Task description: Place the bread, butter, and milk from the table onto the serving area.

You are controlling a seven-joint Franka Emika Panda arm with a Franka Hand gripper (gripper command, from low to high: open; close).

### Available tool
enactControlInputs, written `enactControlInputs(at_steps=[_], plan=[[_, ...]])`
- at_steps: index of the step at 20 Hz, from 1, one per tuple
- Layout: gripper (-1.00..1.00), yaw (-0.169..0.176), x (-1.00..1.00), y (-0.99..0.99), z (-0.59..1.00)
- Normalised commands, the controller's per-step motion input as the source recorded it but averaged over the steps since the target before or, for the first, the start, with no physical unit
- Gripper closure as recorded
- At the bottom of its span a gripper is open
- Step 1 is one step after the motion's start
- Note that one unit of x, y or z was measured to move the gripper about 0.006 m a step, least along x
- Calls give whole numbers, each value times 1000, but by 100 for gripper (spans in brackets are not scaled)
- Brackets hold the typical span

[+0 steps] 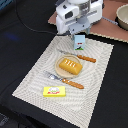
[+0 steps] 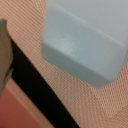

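Under the fingers [image 1: 79, 36], which are wide open, milk [image 1: 79, 43] is standing on the serving area [image 1: 35, 75] with bread [image 1: 70, 65] and butter [image 1: 54, 91]; nothing seems left.

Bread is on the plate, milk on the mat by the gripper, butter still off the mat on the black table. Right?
Not quite. The exterior view shows the butter lying on the serving area, near its front edge. The bread is on the plate, and the milk stands on the mat under the gripper.
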Motion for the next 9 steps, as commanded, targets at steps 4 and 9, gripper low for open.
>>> enactControlInputs(at_steps=[4,9], plan=[[-100,9,474,55,1000],[-100,18,332,202,976]])
